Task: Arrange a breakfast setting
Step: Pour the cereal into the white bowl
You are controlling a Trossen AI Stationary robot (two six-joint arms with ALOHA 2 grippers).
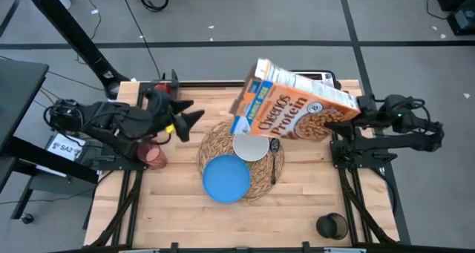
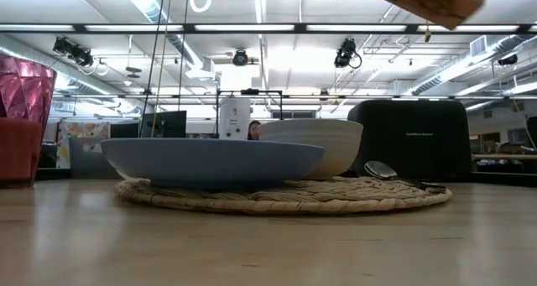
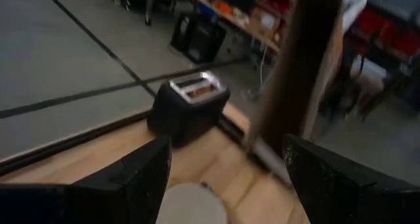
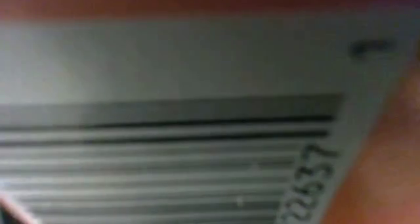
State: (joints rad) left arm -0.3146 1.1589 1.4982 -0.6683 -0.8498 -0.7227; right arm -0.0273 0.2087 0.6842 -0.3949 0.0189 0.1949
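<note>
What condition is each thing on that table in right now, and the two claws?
Cereal box: lifted, tilted over the bowl, top flaps open.
Bowl: upright on the mat.
Plate: flat on the mat.
Spoon: lying beside the bowl.
Right gripper: holding the box.
Left gripper: open, empty.

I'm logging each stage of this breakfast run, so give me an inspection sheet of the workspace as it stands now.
Surface: wooden table, bare at the near edge.
Job's things: straw placemat holds blue plate, white bowl and spoon; pink cup stands off the mat to its left. Apple, toast: nothing seen.
Clutter: cereal box tilted in the air above the bowl; toaster at the far edge; dark round object near the right corner.
End effectors: right end effector grips the cereal box; left end effector open, empty, beside the mat.
Cables: black cable on the floor.
Surroundings: open workshop, a person far back.
</note>
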